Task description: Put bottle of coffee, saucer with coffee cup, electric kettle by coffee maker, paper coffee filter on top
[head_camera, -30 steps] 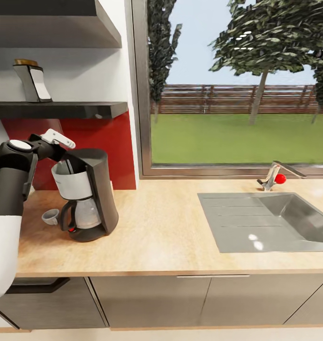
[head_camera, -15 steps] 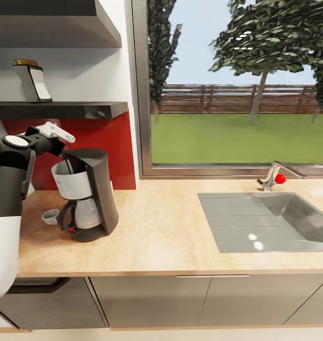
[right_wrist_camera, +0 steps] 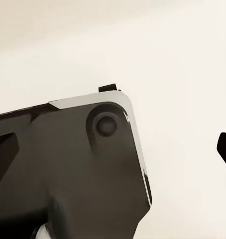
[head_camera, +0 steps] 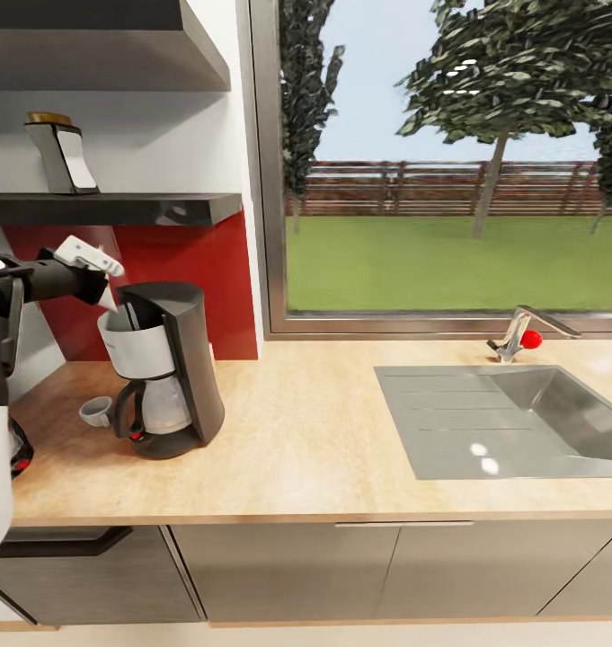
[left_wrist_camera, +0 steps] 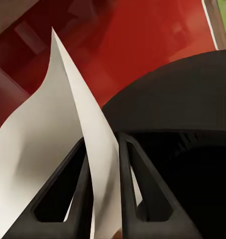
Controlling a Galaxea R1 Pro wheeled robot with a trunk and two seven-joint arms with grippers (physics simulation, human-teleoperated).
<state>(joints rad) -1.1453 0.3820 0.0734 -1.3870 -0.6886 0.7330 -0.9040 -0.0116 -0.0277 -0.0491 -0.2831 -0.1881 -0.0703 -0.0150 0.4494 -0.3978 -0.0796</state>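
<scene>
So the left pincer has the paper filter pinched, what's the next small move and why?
Probably ease the left pincer down toward the coffee maker before letting go. The paper coffee filter is clamped between its fingers just above the machine's dark open top, and in the head view its tip hangs at the basket's rim, not seated.

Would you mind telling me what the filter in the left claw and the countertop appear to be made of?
The filter looks like thin matte white paper: it creases to a sharp edge where the left claw pinches it. The countertop looks like pale wood, perhaps laminate, with faint grain and a satin finish.
</scene>
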